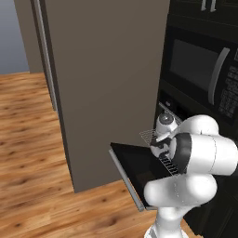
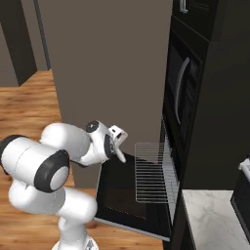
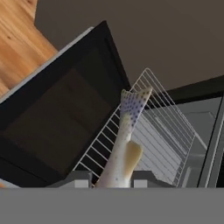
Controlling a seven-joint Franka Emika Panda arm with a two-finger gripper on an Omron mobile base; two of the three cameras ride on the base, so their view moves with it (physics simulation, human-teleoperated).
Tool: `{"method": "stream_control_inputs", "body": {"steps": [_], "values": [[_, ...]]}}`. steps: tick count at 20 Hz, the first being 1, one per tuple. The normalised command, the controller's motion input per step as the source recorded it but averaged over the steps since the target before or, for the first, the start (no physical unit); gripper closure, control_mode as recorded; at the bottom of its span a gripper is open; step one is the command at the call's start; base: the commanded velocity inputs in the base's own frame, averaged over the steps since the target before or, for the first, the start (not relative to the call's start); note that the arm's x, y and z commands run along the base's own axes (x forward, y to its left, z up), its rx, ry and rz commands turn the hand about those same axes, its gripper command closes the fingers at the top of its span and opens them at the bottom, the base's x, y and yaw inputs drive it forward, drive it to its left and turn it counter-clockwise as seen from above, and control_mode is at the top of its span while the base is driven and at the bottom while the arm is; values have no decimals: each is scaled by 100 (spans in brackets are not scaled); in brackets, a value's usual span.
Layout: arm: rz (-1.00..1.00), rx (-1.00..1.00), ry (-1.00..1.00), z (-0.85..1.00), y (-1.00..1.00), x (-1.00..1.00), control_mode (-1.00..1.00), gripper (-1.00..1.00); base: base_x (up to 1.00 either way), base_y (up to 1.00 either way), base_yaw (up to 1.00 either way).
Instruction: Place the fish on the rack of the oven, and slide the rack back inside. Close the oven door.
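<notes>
While the oven door [image 2: 124,195] lies folded down flat and the rack [image 2: 152,172] stands pulled out over it, the gripper [image 3: 114,178] hangs above the rack's outer edge, clamped nearly shut on the fish [image 3: 124,142] — a pale, speckled body held near its head end, tail pointing away over the wires. In the right base view the hand [image 2: 113,141] sits just beside the rack's near edge, not yet over its middle. The oven [image 2: 171,161] cavity opens grey behind the rack, below the microwave [image 2: 181,93].

The risk, as it looks from here, is a release too early — the fish is slim and, let go near the edge, could slide off the wires onto the door glass, or hang over the front rail and jam against the cavity when the rack is pushed in. A tilted drop might also let the narrow tail slip between wires.
</notes>
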Motion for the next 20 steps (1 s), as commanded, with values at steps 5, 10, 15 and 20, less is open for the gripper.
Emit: {"method": "stream_control_inputs", "body": {"steps": [5,10,15,20], "values": [[-7,1,-3,-17,-53,12,-100,100,0,0,0],[-1,7,-1,-10,-51,21,-100,100,0,0,0],[0,9,0,-9,-14,45,-100,100,0,0,0],[0,1,0,-12,-14,52,-100,100,0,0,0]]}}
